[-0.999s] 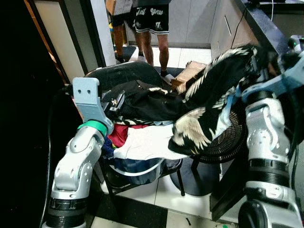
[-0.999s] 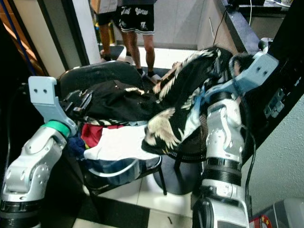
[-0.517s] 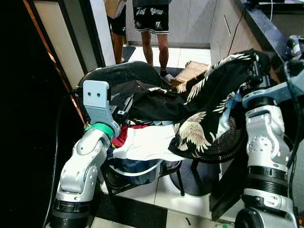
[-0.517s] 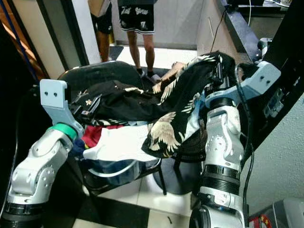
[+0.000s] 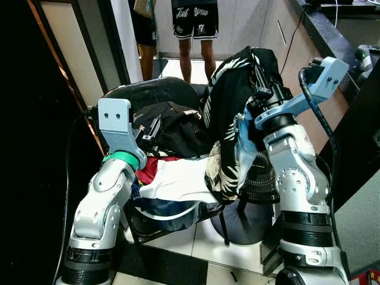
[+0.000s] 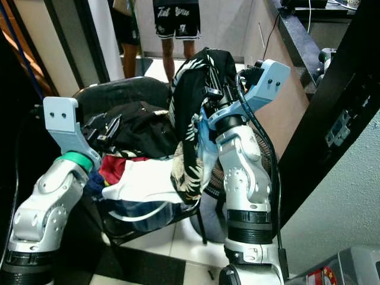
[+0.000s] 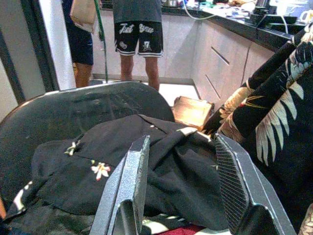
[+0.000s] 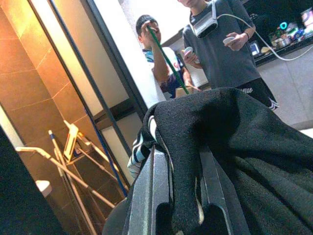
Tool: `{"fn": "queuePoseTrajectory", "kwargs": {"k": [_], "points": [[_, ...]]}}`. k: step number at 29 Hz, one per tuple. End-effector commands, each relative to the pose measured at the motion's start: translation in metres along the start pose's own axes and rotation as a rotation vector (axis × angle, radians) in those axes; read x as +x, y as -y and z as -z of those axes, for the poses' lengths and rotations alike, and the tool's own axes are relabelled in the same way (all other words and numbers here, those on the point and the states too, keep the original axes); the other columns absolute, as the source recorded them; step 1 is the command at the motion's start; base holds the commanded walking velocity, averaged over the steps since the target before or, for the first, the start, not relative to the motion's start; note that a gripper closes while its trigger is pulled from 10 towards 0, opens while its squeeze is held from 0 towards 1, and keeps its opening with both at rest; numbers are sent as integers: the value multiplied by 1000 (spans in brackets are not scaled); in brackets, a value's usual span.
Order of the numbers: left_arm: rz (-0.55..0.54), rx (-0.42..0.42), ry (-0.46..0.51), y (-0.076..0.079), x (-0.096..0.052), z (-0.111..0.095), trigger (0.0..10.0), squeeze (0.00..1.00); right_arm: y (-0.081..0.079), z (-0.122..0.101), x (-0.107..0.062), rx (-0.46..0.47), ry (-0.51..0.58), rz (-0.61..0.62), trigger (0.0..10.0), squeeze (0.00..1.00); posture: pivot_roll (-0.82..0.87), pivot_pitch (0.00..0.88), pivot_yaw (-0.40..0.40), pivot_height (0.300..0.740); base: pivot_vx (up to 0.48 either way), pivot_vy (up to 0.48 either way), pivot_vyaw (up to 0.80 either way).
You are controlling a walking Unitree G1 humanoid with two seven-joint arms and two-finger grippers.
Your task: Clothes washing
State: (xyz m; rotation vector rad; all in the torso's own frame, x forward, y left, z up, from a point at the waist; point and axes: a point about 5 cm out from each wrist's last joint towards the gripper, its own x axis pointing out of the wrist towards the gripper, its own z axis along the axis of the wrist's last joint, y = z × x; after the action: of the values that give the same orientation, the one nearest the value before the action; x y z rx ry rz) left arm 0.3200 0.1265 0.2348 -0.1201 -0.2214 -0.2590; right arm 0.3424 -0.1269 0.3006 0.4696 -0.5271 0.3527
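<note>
Room: I'm looking down at a black chair point(image 5: 157, 90) piled with laundry, a dark doorway on my left, a counter on my right, and two people standing beyond the chair on the tiled floor.
Pile: a black flowered garment point(image 7: 122, 176) lies on top, with a white piece point(image 5: 178, 178), something red point(image 5: 151, 166) and a blue basin point(image 5: 172, 211) under it.
Task item: the black shirt with white crane print point(image 5: 228, 113) is lifted off the pile and hangs in a long fold from my right gripper point(image 8: 176, 196), its lower hem close beside the white piece; I can't tell whether it touches.
Right arm: raised high, elbow bent, wrist above the chair's right edge; the two fingers are pinched together on a bunched ridge of the shirt.
Left arm: forearm upright at the chair's left side; the left gripper point(image 7: 182, 181) hovers just over the flowered garment, fingers spread, holding nothing.
Step in hand: I judge this as lifting the crane shirt clear of the pile.
Doing it well: I'd raise until the hem swings free, then carry it off slowly, so the trailing fold doesn't drag the white piece out.
</note>
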Motion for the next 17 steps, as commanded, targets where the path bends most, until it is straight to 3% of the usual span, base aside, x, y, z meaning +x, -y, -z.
{"fn": "queuePoseTrajectory", "kwargs": {"k": [1, 17], "points": [[0, 10, -6, -1, 1, 2, 10000, 0, -3, -3, -1, -1, 15, -11, 10000, 0, 76, 45, 130, 740, 0, 0, 0], [107, -8, -40, 19, 18, 13, 10000, 0, 2, -14, -21, -99, 9, 72, 10000, 0, -37, 56, 208, 740, 0, 0, 0]]}}
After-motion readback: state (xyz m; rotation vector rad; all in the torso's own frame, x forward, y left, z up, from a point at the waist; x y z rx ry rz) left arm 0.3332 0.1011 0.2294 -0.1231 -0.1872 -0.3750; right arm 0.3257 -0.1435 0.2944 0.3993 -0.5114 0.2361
